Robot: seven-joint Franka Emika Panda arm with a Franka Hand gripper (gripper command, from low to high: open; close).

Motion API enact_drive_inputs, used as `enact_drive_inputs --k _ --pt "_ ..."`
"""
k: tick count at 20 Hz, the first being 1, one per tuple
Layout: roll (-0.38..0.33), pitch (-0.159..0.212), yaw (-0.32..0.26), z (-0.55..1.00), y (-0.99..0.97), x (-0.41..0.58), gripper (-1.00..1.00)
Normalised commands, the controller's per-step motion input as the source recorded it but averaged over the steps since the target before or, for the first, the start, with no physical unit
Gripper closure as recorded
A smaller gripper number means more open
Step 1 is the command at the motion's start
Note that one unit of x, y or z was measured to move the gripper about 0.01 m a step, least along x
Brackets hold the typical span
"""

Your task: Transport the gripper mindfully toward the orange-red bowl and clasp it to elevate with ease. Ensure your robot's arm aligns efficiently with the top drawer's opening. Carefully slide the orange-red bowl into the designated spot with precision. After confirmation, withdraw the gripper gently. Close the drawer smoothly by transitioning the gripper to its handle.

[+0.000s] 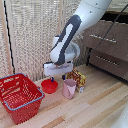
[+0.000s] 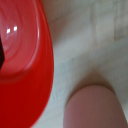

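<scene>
Close under the wrist camera we see the orange-red bowl [image 2: 22, 60] rim and the pink cup [image 2: 92, 107] top on pale wood.

We see the gripper [image 1: 52, 76] low over the bowl [image 1: 49, 86], which sits on the table [image 1: 95, 107] between the red wire basket [image 1: 20, 97] at the exterior view's left and the cup [image 1: 69, 88]. Fingers grasping or released: released. A snack box [image 1: 77, 78] stands behind the cup. The top drawer [image 1: 106, 36], with its handle [image 1: 102, 37], is far right.
</scene>
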Motion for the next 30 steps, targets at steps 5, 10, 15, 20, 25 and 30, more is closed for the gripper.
enact_drive_inputs --k 5,10,15,20,25,30 --pt "-0.099 0.002 0.000 -0.23 0.09 0.043 -1.00" --pt "-0.057 0.000 0.000 -0.07 0.13 0.042 1.00" --pt "-0.034 0.000 0.007 0.00 0.12 0.000 1.00" --pt "-0.032 0.000 0.004 0.00 0.09 0.000 1.00" --pt "0.000 0.000 -0.006 0.02 0.01 0.000 1.00" --pt "0.000 0.000 -0.054 0.35 0.00 0.010 1.00"
